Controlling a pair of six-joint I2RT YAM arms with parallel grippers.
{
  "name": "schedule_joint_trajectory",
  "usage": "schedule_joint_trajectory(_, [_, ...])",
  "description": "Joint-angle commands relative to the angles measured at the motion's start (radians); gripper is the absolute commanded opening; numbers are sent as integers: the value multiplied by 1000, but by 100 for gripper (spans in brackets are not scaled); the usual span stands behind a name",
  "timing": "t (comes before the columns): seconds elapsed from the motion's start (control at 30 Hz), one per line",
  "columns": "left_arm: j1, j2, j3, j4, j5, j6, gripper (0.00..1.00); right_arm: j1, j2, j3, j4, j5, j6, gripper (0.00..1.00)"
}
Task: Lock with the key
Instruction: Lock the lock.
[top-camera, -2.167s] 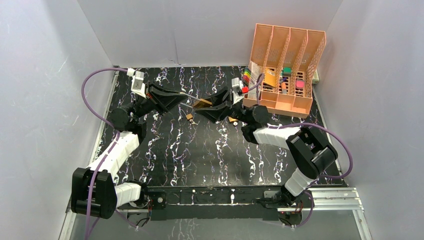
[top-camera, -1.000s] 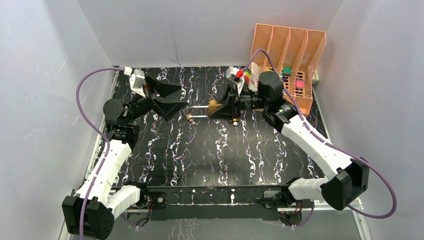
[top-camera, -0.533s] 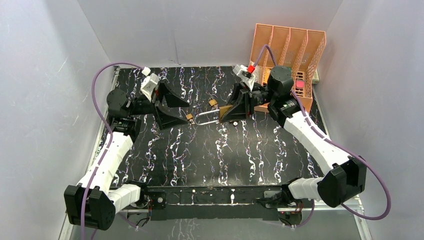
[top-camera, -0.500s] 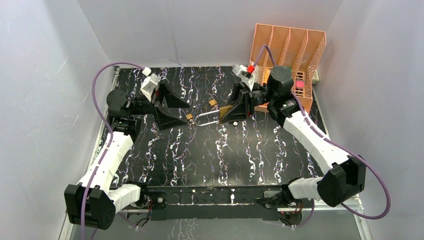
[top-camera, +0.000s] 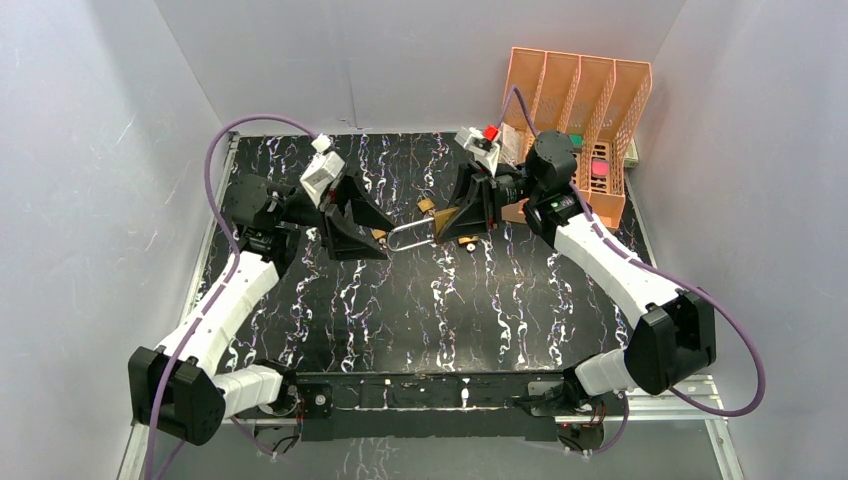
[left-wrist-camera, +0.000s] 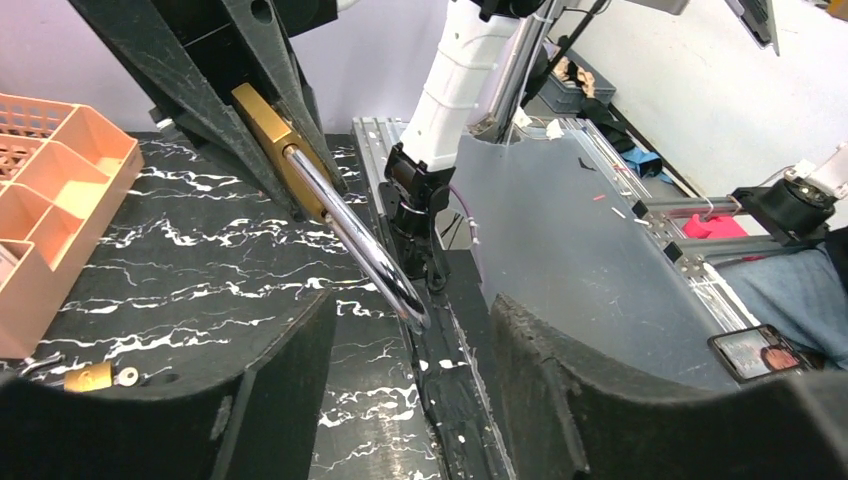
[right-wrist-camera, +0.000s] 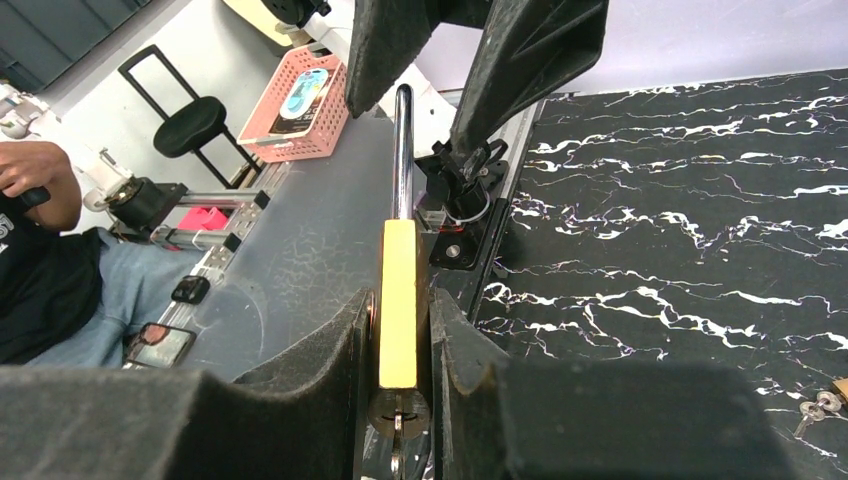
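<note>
Black, white-veined worktop (top-camera: 420, 310) boxed in by plain grey walls (top-camera: 400, 60). The padlock (top-camera: 447, 222) hangs over its far middle, long axis level, shackle (top-camera: 408, 236) pointing left. The right tool (top-camera: 446, 228) clenches its brass body. The left tool (top-camera: 385, 238) gapes around the shackle tip, untouching.

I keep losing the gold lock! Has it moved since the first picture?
Yes. The padlock has shifted right, closer to the orange organizer.
</note>
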Motion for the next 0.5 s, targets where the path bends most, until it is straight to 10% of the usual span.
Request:
schedule_joint_trajectory(0.0, [-28, 15, 45, 43, 2, -2, 53, 1, -10, 44, 121, -1, 35, 0])
schedule_joint_trajectory(0.47, [-64, 11, 41, 71, 13, 1, 11, 1, -14, 42, 145, -1, 44, 0])
